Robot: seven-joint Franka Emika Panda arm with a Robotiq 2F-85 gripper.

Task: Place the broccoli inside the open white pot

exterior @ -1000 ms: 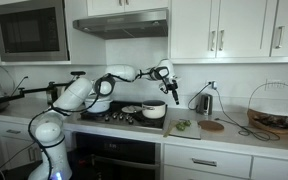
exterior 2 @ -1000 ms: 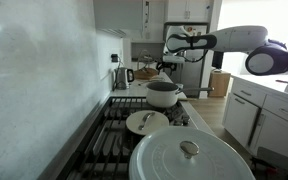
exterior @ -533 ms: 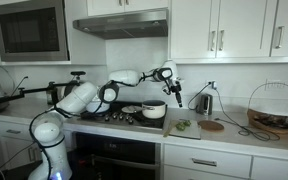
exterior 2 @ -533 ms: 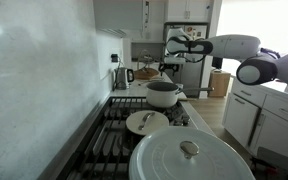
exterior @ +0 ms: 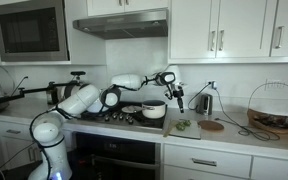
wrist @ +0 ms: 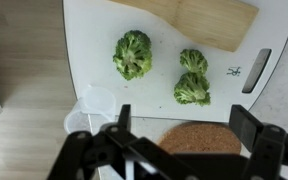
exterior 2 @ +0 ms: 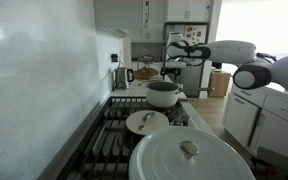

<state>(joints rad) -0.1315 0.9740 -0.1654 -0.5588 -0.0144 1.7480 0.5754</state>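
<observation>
Broccoli [wrist: 133, 54] lies on a white cutting board [wrist: 94, 30] in the wrist view as three separate florets. The largest is on the left, and two smaller florets [wrist: 192, 90] sit close together to its right. A wooden piece [wrist: 199, 18] lies across the board's far edge. A brown round mat [wrist: 199, 138] shows at the near edge, partly hidden by the gripper [wrist: 184, 115]. The jaws stand wide apart with nothing between them.

In an exterior view the gripper [exterior: 178, 98] hangs above the cutting board [exterior: 181, 126], clear of the green on it. The board rests on the table [exterior: 234, 133] just beside the stove. The open white pot [exterior: 154, 110] sits on the stove next to the board, and its inside cannot be seen from there. In an exterior view the open white pot [exterior 2: 164, 94] shows only its dark rim, so its contents cannot be told. Nearer that camera are a flat white disc [exterior 2: 146, 122] and a big white pot [exterior 2: 189, 160] closed with its lid. A wire basket [exterior: 274, 108] at the table's end holds something dark that cannot be made out.
</observation>
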